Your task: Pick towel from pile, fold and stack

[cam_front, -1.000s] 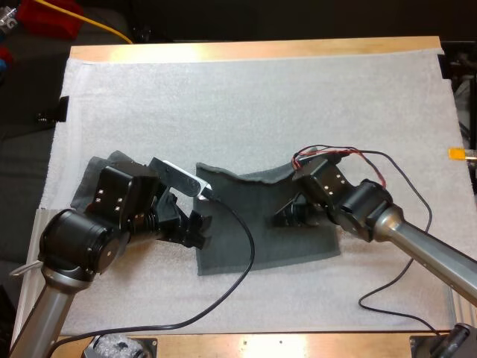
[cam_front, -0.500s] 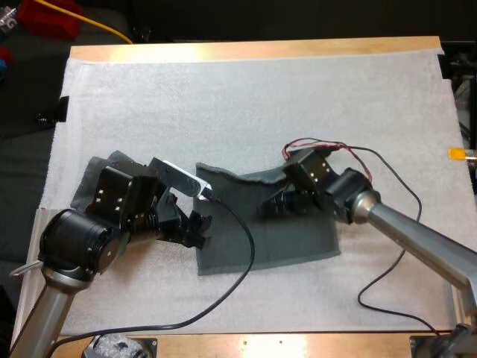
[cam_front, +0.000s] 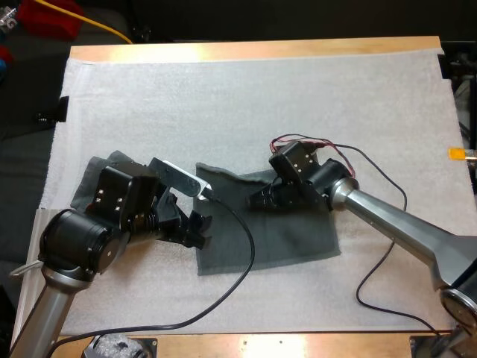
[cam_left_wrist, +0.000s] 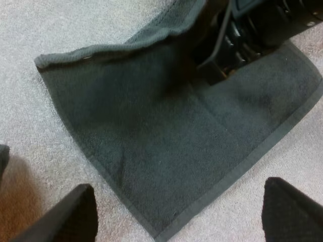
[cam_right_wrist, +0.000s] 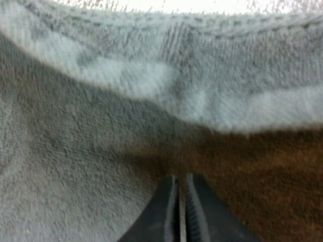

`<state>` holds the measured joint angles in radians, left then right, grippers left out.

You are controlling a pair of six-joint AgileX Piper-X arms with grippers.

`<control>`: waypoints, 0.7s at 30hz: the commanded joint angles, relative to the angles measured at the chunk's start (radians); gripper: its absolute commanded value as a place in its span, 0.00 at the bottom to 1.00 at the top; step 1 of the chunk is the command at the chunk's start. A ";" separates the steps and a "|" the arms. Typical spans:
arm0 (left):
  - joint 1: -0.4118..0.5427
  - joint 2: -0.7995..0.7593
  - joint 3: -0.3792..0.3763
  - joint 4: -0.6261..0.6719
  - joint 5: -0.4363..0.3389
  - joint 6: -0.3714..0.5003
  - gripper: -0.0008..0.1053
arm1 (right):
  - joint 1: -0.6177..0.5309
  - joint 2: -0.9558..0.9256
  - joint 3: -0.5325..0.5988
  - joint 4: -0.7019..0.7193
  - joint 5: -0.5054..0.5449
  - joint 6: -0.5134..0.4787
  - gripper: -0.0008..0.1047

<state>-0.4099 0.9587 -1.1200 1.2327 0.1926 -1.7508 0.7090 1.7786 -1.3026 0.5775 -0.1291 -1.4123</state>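
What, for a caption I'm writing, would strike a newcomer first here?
A dark grey-green towel lies mid-mat, its far edge folded over near the right gripper. The left gripper hangs open at its left edge, a crumpled towel beside that arm.

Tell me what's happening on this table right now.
Two robot arms are working on a dark grey-green towel spread on the white mat. The right gripper is shut above the towel near its far edge, which is folded over. The left gripper is open, beside the towel's edge and clear of it. Another dark towel lies partly under the left arm.
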 commanded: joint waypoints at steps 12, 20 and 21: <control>-0.006 -0.003 -0.006 0.004 -0.010 -0.010 0.63 | -0.011 0.094 -0.097 -0.046 0.024 0.003 0.02; -0.006 -0.003 -0.006 0.004 -0.010 -0.010 0.63 | -0.016 0.120 -0.107 -0.160 0.082 0.012 0.02; -0.006 -0.003 -0.006 0.004 -0.010 -0.010 0.63 | -0.018 0.120 -0.107 -0.190 0.102 0.013 0.02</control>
<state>-0.4099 0.9587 -1.1200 1.2327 0.1926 -1.7508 0.6994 1.8978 -1.4010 0.4087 -0.0441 -1.3980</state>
